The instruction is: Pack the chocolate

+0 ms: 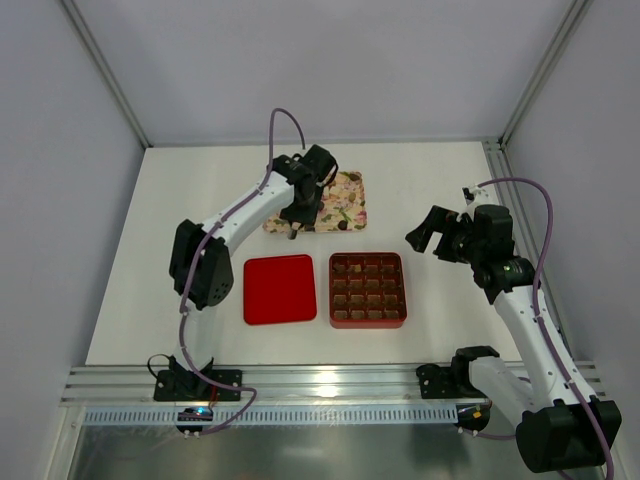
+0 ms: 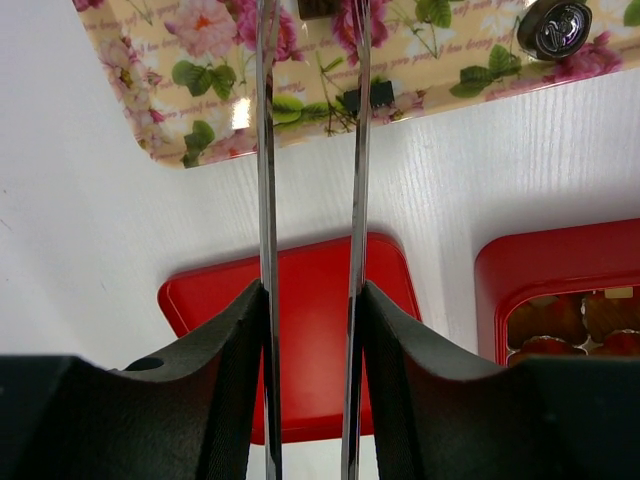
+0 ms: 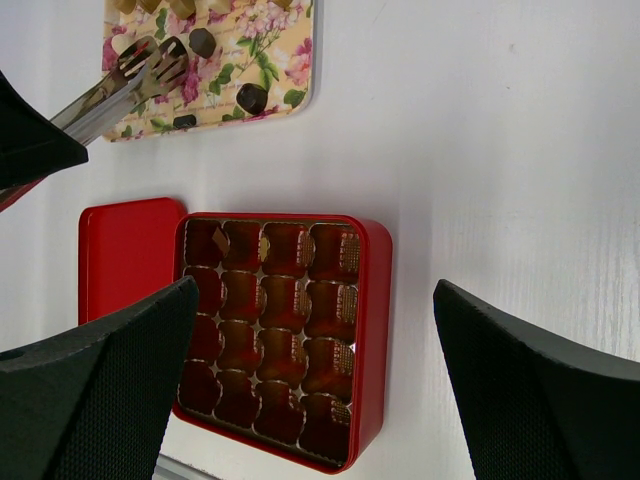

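— White counter (image 1: 430, 190), pale walls all round. Where is the chocolate (image 3: 251, 97)?
— Loose on the flowered tray (image 3: 285, 50) at the far side: a few small dark pieces, one round one close to the tray's near edge.
— Which arm is nearer?
— The left one. The left fingers (image 2: 265, 150), two long thin metal blades, reach over the tray's near left part. Pieces lie just ahead of the tips and to their right. A narrow gap shows between the blades; whether the tips pinch a piece, I cannot tell.
— Where must it go?
— Into the red box (image 3: 378, 300), which sits nearer the arms than the tray, its brown grid (image 3: 270, 330) facing up. The lid (image 1: 279, 289) lies flat just left of it.
— And the right arm?
— The right fingers (image 3: 90, 390) are spread wide, hovering beside the box and well apart from the tray, holding nothing. I judge the pick is the left arm's.
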You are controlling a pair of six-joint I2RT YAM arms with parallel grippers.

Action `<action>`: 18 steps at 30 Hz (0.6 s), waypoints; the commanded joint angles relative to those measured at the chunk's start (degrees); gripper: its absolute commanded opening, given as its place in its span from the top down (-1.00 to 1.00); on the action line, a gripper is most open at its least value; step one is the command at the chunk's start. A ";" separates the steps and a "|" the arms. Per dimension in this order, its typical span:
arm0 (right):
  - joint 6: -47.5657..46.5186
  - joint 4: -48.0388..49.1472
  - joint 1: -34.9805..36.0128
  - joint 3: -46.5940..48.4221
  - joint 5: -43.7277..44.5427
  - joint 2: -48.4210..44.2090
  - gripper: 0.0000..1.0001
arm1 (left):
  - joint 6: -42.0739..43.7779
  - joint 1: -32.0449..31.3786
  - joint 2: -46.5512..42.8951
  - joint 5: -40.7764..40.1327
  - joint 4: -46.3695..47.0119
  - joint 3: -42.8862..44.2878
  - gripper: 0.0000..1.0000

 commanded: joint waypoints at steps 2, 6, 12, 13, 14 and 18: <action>-0.79 1.63 0.04 0.09 -0.44 0.19 -1.00 | -0.02 0.39 -0.60 0.92 1.99 -0.66 0.19; -0.79 1.63 0.04 0.18 -0.53 0.19 -0.99 | -0.10 0.48 -1.04 1.10 1.64 -0.84 0.25; -0.79 1.63 0.04 0.27 -0.53 0.28 -0.99 | 0.24 0.48 -1.92 1.27 1.37 -0.75 0.28; -0.79 1.63 -0.05 0.27 -0.53 0.37 -1.00 | 0.25 0.39 -1.92 1.19 1.11 -0.66 0.32; -0.88 1.54 0.04 0.27 -0.62 0.28 -0.99 | 0.33 0.39 -1.92 1.18 1.20 -0.57 0.34; -0.79 1.63 0.04 0.27 -0.53 0.28 -1.00 | 0.60 0.39 -1.92 1.19 0.41 0.74 0.42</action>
